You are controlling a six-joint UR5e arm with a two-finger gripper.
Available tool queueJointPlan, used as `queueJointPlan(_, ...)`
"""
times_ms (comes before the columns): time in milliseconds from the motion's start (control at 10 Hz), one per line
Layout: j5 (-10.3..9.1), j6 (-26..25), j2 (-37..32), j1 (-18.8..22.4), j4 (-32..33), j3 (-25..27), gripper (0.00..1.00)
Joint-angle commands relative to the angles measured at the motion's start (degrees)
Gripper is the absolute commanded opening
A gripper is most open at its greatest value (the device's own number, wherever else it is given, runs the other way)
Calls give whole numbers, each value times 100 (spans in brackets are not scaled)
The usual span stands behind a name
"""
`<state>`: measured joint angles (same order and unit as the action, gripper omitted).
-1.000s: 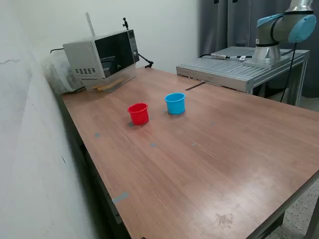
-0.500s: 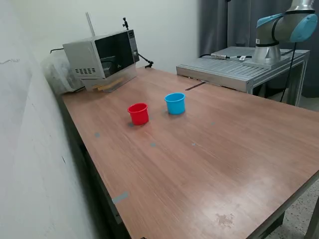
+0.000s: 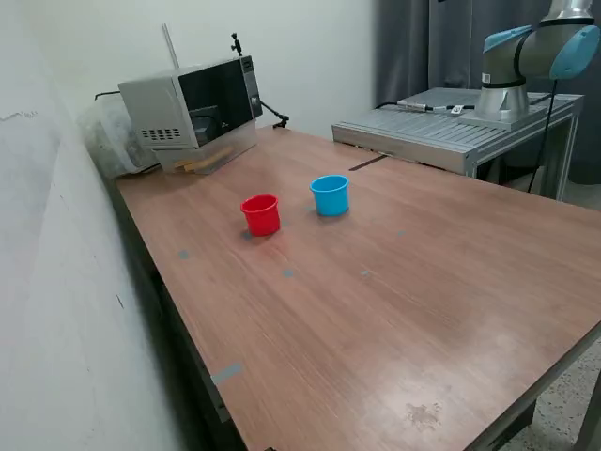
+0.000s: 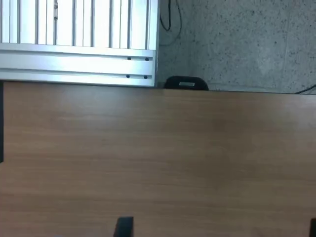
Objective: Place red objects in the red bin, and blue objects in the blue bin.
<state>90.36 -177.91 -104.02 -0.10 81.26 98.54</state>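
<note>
Now the red cup (image 3: pixel 261 214) and the light blue cup (image 3: pixel 330 194) stand upright, close together but apart, on the wooden tabletop (image 3: pixel 394 291), toward the far end near the microwave (image 3: pixel 192 110) in the far corner. From this angle their insides cannot be seen, and no cubes show on the wood. No writing is legible anywhere. Only the arm's base (image 3: pixel 526 56) shows, mounted on the aluminium frame (image 3: pixel 441 127) beyond the tabletop. In the wrist view two dark fingertips (image 4: pixel 123 227) of the tool peek in at the edge over bare wood, set wide apart; neither cup appears there.
</note>
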Motion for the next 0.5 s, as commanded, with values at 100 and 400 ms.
queueJointPlan(100,8,37,13,-24,4,-10,100)
queueJointPlan(400,17,37,13,-33,4,-19,100)
